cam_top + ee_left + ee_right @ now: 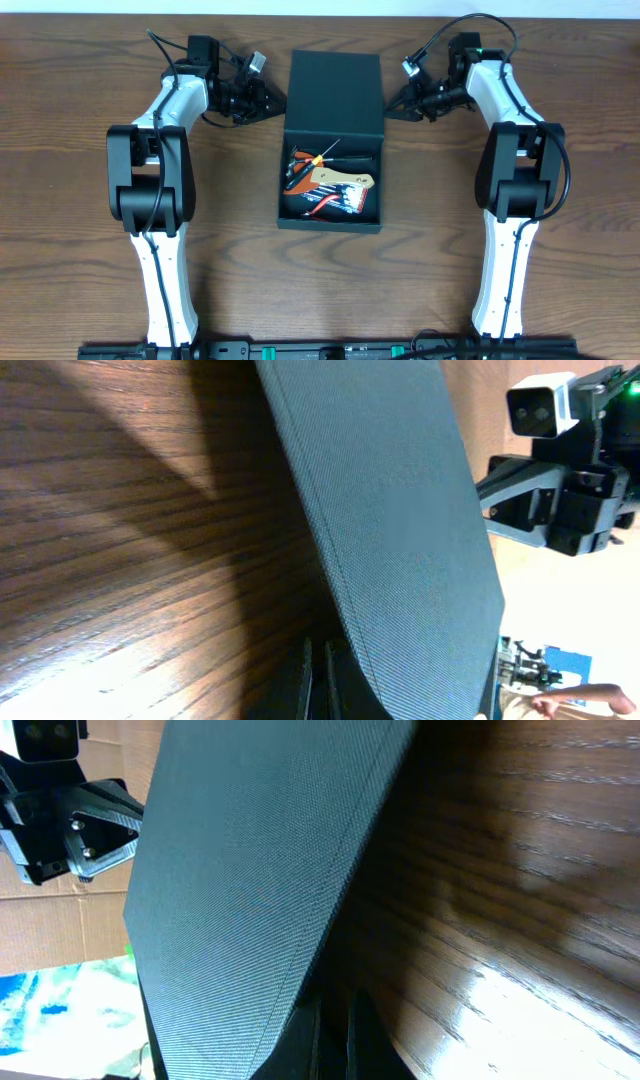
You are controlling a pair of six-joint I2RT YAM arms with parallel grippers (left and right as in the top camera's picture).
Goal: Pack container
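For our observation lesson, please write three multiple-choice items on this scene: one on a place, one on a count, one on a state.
1. Where do the orange- and red-handled hand tools lie?
A) in the dark teal-green square cardboard container
B) beside it
C) in a gripper
2. How many grippers flank the container's flap lid?
A) one
B) two
C) three
3. The lid is:
A) open
B) shut
C) removed

Answers:
1 A, they sit within its walls.
2 B, the left gripper and the right gripper, one on each side.
3 A, it is swung back and the inside shows.
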